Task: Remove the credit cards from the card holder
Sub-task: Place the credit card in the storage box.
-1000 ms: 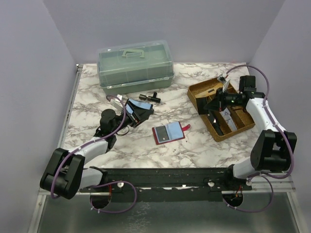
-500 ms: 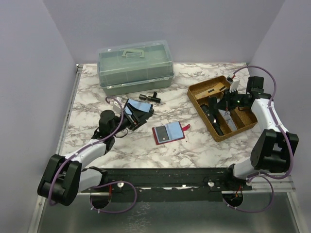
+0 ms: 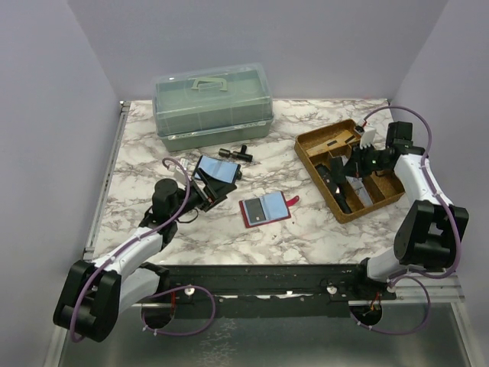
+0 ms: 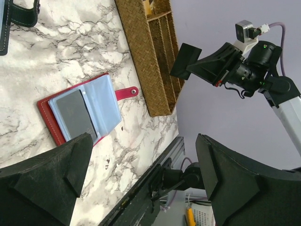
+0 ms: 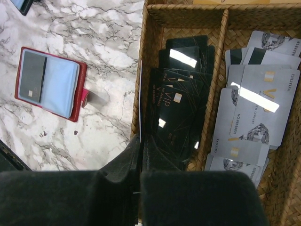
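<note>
Since a second ago the right claw [image 5: 141, 146] has slid back toward the right side of the tray. The left arm has drawn back a bit too, so the left claw [image 3: 214, 180] sits slightly further left. The wallet hasn't budged.

The right claw is clenched tight and looks to be pinching a thin dark card [image 4: 186, 60] at its tip, which shows edge-on from its own camera. Straight below it is a woven brown divided tray [image 5: 188, 12]. A messy stack of glossy black cards [image 5: 181, 108] fills the compartment right under the tips, and pale grey cards [image 5: 254, 108] fill the next one to its right.

Off to its left, well apart on the white marble tabletop [image 3: 306, 237], lies the small red folding card holder with blue inner panels [image 5: 49, 82]. It's opened flat with the red tab pointing at the tray, and one dark grey card [image 5: 33, 77] is tucked in a pocket.

The left claw is released, fingers spread wide, tilted near the holder's left side. Just past that claw is a small black cylindrical part [image 3: 233, 154], and further beyond sits a translucent green lidded plastic box [image 3: 212, 103].
</note>
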### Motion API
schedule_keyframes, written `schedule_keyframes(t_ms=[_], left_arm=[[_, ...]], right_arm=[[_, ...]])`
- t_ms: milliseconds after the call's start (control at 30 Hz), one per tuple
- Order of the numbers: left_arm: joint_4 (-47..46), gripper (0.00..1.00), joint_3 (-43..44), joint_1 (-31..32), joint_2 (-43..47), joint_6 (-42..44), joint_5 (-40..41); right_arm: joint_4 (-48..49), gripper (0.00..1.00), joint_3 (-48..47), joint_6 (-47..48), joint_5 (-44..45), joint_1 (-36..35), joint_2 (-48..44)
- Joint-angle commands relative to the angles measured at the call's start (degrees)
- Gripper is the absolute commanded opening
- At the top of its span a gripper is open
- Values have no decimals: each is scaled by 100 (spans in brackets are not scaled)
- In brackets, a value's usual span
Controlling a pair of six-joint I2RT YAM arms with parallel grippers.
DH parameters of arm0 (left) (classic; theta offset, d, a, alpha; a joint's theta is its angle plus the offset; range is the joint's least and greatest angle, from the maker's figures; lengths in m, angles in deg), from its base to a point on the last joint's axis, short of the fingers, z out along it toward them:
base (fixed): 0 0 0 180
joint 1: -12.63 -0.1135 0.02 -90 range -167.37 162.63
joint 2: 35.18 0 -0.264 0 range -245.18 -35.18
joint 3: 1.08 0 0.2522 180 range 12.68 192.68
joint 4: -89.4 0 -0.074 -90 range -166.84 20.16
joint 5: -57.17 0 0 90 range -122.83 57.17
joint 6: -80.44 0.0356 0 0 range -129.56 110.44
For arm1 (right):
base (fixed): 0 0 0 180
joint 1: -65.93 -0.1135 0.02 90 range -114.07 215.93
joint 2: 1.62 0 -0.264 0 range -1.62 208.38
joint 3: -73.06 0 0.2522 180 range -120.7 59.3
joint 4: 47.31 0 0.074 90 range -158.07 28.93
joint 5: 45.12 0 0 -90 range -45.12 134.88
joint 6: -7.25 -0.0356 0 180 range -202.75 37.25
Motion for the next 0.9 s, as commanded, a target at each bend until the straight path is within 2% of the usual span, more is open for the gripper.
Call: schedule_keyframes(t_ms=[0,867], left_arm=[[196,99,-97,-40,207,137,206],[183,99,-352,-199,242,25,375]], right_arm=[[-237,2,-60,182,121,36,197],[-894,9,-549,620,61,30,1353]])
